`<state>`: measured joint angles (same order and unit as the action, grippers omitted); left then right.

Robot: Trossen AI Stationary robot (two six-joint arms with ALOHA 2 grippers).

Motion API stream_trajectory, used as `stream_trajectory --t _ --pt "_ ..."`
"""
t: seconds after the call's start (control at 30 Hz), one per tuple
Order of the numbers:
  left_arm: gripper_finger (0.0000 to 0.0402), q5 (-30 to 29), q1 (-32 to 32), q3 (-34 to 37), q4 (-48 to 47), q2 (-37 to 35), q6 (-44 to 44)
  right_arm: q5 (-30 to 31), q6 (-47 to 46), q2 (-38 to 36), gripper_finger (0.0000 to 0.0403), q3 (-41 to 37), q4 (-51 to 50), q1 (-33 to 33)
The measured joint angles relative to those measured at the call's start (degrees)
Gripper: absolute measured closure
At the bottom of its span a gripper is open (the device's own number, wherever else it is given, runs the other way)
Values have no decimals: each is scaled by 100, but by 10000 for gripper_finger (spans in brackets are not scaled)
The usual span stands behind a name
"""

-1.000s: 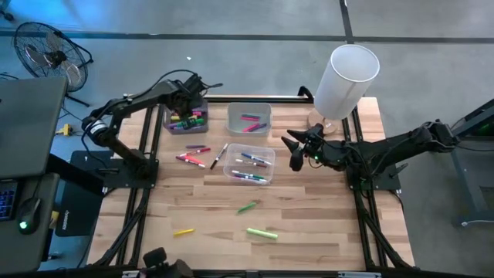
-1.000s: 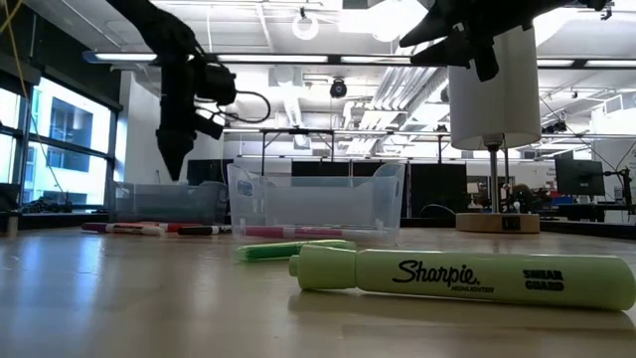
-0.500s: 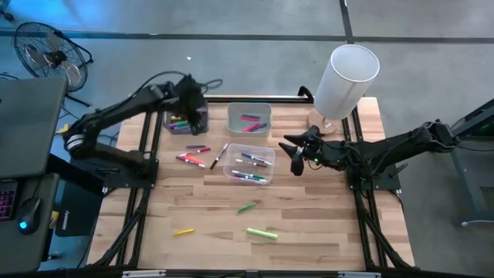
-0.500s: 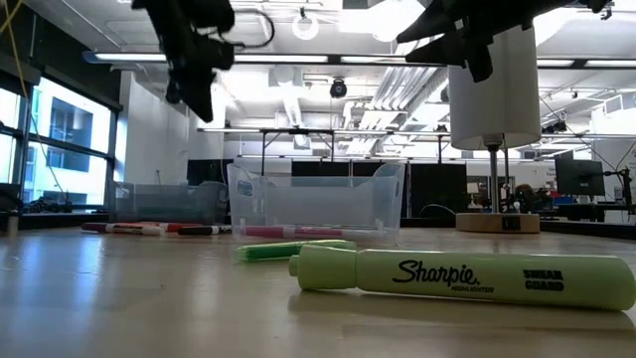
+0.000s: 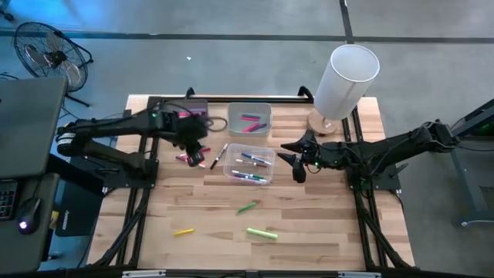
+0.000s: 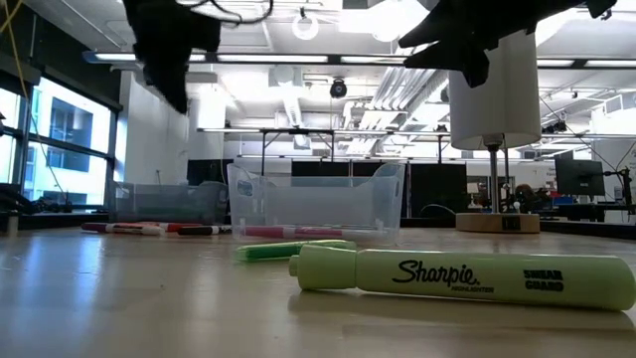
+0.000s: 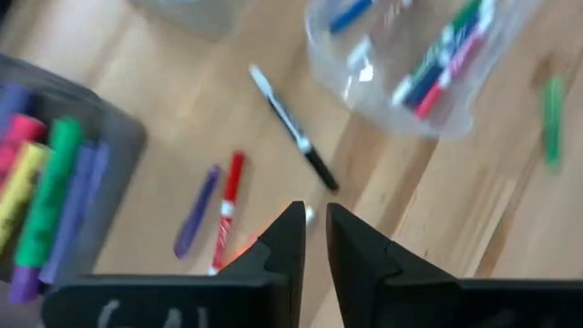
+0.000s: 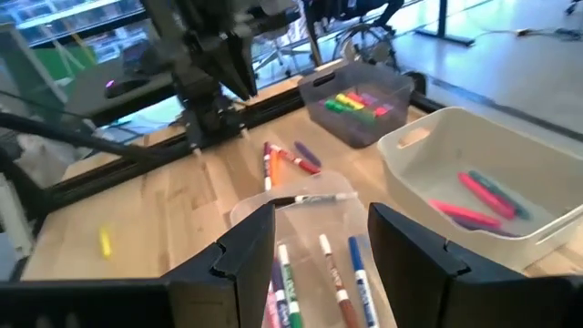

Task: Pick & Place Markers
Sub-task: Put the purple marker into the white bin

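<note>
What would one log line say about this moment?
left gripper: nearly shut, empty, above loose markers | right gripper: open, right of clear bin

The pale wooden plank surface [image 5: 309, 216] carries three small rectangular bins: a grey one [image 5: 202, 107] far left and two clear ones [image 5: 248, 119] [image 5: 248, 164]. Loose markers [image 5: 193, 158] lie beside them; green [image 5: 247, 207] and yellow pens [image 5: 183, 231] lie nearer.
</note>
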<state>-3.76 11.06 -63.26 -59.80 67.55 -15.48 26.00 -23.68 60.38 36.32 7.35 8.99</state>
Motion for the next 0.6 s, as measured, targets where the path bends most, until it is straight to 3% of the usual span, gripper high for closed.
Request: stream_trajectory --t 0.23,0.47,0.6 --pt "336 107 -417 577 -28 164 -99 -513 -206 0 236 0 -194 4" --pt "293 329 -558 1309 406 166 382 -559 -487 0 236 0 -462 4" --pt "269 241 -554 1683 830 164 1152 -481 -504 0 236 0 -482 4"
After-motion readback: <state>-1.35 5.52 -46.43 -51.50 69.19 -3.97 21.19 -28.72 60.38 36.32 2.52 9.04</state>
